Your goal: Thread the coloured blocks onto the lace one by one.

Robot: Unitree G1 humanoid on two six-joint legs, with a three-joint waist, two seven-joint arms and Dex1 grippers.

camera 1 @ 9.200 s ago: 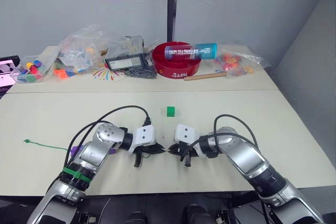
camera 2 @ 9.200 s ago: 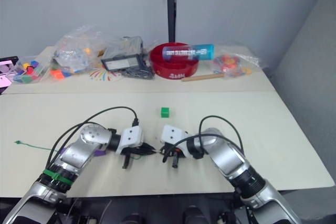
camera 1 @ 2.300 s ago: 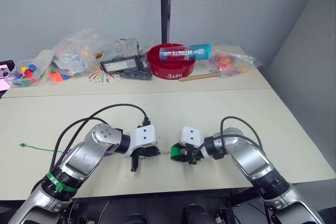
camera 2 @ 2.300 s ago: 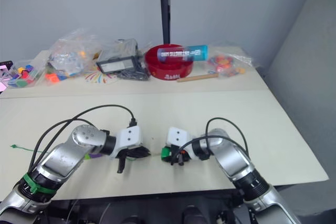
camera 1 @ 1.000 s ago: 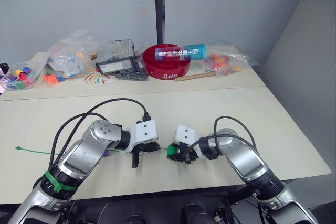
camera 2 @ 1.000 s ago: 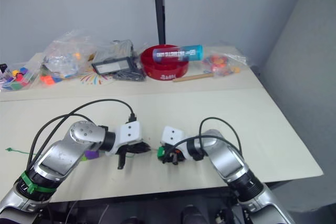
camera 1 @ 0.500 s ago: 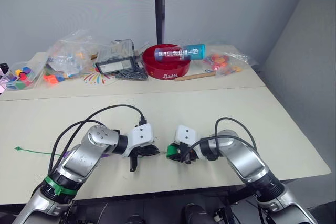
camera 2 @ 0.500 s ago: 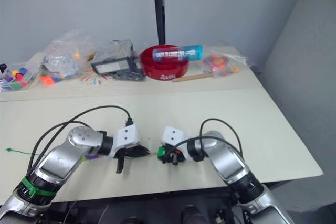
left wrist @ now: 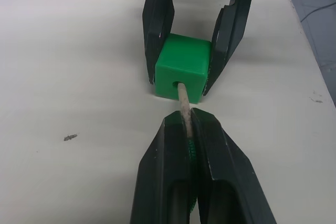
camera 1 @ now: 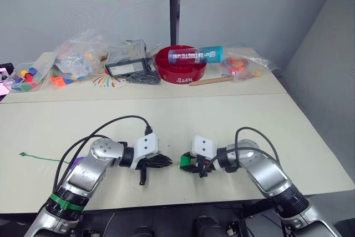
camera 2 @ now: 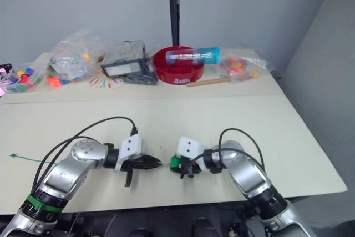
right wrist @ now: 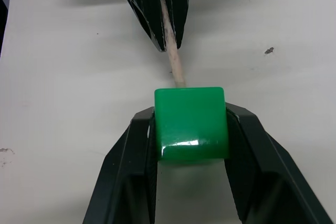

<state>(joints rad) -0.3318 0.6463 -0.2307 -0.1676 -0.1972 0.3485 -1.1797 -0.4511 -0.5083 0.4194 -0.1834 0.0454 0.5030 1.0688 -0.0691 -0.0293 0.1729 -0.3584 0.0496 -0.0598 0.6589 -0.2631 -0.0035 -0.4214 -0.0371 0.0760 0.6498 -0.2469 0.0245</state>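
Note:
My right gripper [camera 1: 187,163] is shut on a green block [right wrist: 191,121] and holds it just above the table. Opposite it, my left gripper [camera 1: 168,160] is shut on the lace's pale stiff tip [left wrist: 183,109]. That tip pokes into the hole in the block's [left wrist: 182,74] facing side. The lace [camera 1: 47,158] trails off to the left as a thin green string with a knot at its far end. A purple block [camera 1: 77,162] peeks out beside my left forearm.
Along the back of the table stand a red bowl [camera 1: 180,65] with a blue tube across it, a black device [camera 1: 127,66], clear bags of toy pieces [camera 1: 80,56] and a wooden stick [camera 1: 213,81]. Several coloured pieces [camera 1: 22,76] sit at the far left.
The green block lay loose mid-table 9 s ago and now sits in my right gripper. Over the last second both grippers stayed tip to tip; the camera has shifted a little.

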